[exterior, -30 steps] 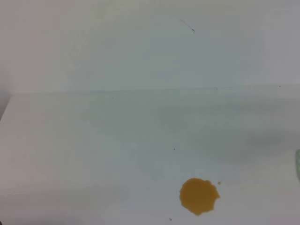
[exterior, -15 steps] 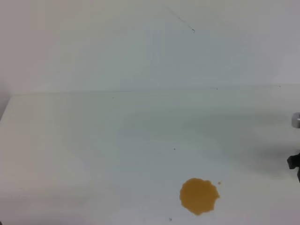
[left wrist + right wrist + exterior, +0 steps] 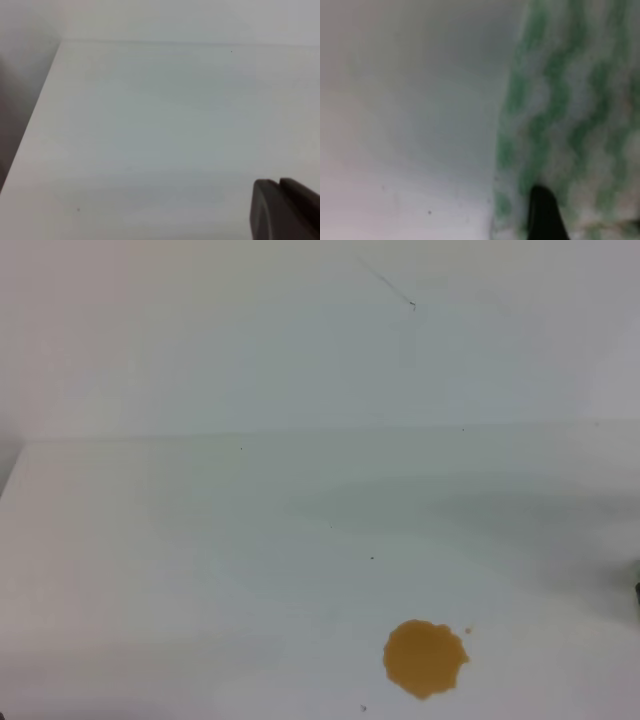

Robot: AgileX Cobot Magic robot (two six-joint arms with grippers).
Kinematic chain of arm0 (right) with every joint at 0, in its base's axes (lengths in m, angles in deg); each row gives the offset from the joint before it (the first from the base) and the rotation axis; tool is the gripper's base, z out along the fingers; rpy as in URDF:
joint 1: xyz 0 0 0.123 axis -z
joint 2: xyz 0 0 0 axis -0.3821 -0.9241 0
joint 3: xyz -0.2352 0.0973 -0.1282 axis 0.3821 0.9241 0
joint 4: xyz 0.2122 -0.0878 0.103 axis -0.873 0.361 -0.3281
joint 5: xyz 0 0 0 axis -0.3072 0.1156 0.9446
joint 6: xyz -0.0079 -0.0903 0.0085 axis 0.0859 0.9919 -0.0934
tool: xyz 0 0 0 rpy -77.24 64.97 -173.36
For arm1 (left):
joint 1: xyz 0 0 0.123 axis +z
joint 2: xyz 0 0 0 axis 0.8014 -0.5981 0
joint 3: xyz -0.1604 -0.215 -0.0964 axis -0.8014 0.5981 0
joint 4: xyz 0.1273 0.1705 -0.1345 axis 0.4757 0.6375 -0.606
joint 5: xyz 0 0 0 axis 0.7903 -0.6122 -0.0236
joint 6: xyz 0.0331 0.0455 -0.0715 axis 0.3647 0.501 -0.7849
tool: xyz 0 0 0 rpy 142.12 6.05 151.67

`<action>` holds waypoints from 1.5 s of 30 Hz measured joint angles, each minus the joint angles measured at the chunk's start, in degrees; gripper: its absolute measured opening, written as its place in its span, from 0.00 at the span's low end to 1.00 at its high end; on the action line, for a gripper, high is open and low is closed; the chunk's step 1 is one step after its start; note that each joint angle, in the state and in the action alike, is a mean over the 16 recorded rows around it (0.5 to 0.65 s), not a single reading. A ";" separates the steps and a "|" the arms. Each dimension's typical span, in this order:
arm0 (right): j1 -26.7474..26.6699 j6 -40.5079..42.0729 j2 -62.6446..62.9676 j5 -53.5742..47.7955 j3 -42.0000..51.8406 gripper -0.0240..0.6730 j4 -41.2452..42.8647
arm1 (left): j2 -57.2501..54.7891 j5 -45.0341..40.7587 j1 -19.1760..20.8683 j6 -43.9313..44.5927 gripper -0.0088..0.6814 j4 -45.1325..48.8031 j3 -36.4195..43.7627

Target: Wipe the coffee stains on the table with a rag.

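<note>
Far on the left side, only bare white surface (image 3: 150, 125) is seen by the left wrist view. One dark piece of the left tool (image 3: 282, 210) pokes in at the bottom right corner, and it cannot be told if that tool is open or closed. In the high view, the coffee stains (image 3: 425, 657) are found near the bottom, a bit right of the middle. The big blotch is orange-brown and round with a ragged edge, and a tiny drop of the same colour is seen just beside its upper right. Nothing is touching the blotch. Well to the right of it, a small dark bit is seen at the right edge. In the right wrist view, the rag (image 3: 570, 125) with green and white wavy stripes is seen up close and blurry, filling the right half. One dark tip of the right tool (image 3: 546, 215) is seen against the rag at the bottom. It cannot be told if this tool is gripping the rag.
</note>
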 joint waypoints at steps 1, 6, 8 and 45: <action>0.05 0.21 -0.60 -0.03 0.00 0.54 -0.16 | 0.00 0.00 0.00 0.00 0.01 0.00 0.00; 0.08 1.11 -2.81 -0.37 -0.22 0.39 -0.42 | 0.01 0.00 0.00 0.00 0.01 0.00 0.00; 0.07 1.46 -3.10 -0.62 -0.25 0.33 -0.54 | 0.00 0.00 0.00 0.00 0.01 0.00 0.00; -32.80 11.02 1.18 1.20 -9.62 0.07 -11.85 | -0.01 0.00 0.00 0.00 0.01 0.00 0.00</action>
